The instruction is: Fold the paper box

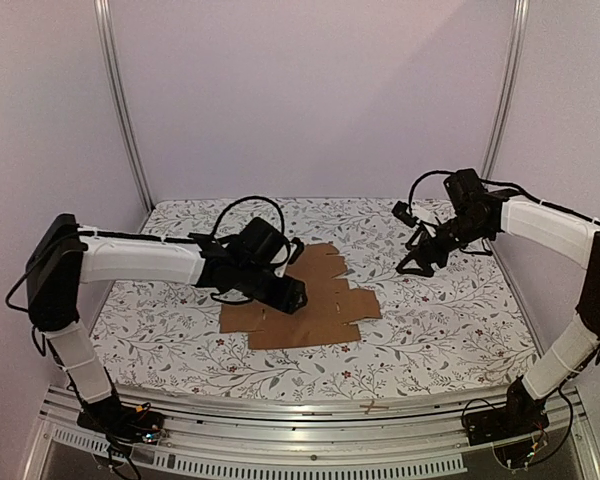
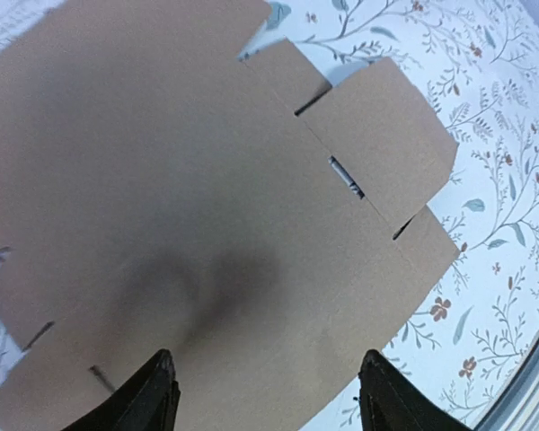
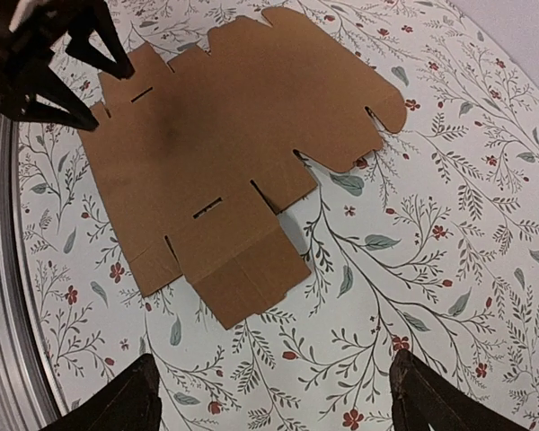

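From my top cam, the paper box [image 1: 325, 305] lies flat and unfolded at mid-bench on the floral cloth [image 1: 450, 330]. Its left part is hidden under the left gripper [image 1: 288, 294]. L wrist cam shows that gripper's fingers [image 2: 162, 391] spread apart low over blurry cardboard, the sheet cut off top and left; contact, can't tell. R wrist cam alone shows nearly the whole sheet, slots and flaps incl. The right gripper [image 3: 274, 391], fingers wide apart and holding nothing, hangs nr the far right corner.

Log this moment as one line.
paper box: flat, unfolded | left jaws: open, over box | right jaws: open, raised, off box
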You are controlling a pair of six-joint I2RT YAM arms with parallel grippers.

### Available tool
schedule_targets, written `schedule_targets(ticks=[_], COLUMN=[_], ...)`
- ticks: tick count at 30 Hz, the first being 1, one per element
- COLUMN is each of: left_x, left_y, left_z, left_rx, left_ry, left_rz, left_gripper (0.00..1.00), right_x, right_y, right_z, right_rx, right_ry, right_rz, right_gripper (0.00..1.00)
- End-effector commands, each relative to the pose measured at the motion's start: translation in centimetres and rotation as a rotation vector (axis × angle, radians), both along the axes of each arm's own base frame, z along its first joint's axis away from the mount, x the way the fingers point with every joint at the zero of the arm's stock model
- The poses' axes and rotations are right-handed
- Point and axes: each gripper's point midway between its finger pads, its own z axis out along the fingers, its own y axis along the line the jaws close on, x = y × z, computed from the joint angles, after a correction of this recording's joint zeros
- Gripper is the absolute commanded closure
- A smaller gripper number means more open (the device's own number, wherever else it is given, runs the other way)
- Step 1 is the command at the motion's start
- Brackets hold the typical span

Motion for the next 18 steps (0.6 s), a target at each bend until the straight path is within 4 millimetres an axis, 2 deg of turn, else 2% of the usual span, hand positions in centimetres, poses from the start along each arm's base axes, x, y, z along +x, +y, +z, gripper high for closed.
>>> schedule_targets(ticks=[1,3,7,12,18], left_x=[0.8,0.3,-1.0,-1.6,-1.0], left_y=[5.4,7.6,10.5,13.6,15.2], left_z=[7.9,8.6,7.8,6.5,7.7], left_rx=[-0.092,-0.129,-0.182,-0.165,-0.201], left_ry=[-0.103,-0.104,-0.100,-0.099,-0.131], left_rz=[0.136,0.211,0.312,0.409,0.464], left_gripper=[0.28,0.27,0.27,0.27,0.27], right_x=[-0.6,-0.6,-0.8,0.4,-0.7], right_y=[1.2,2.0,3.3,4.6,6.8], right_z=[-2.2,-4.1,-7.6,-8.4,-10.4], right_rx=[-0.066,-0.168,-0.392,-0.571,-0.702], right_ry=[0.085,0.059,-0.139,-0.367,-0.518], right_rz=[0.107,0.139,0.181,0.146,0.189], right_gripper=[0.14,0.16,0.17,0.23,0.25])
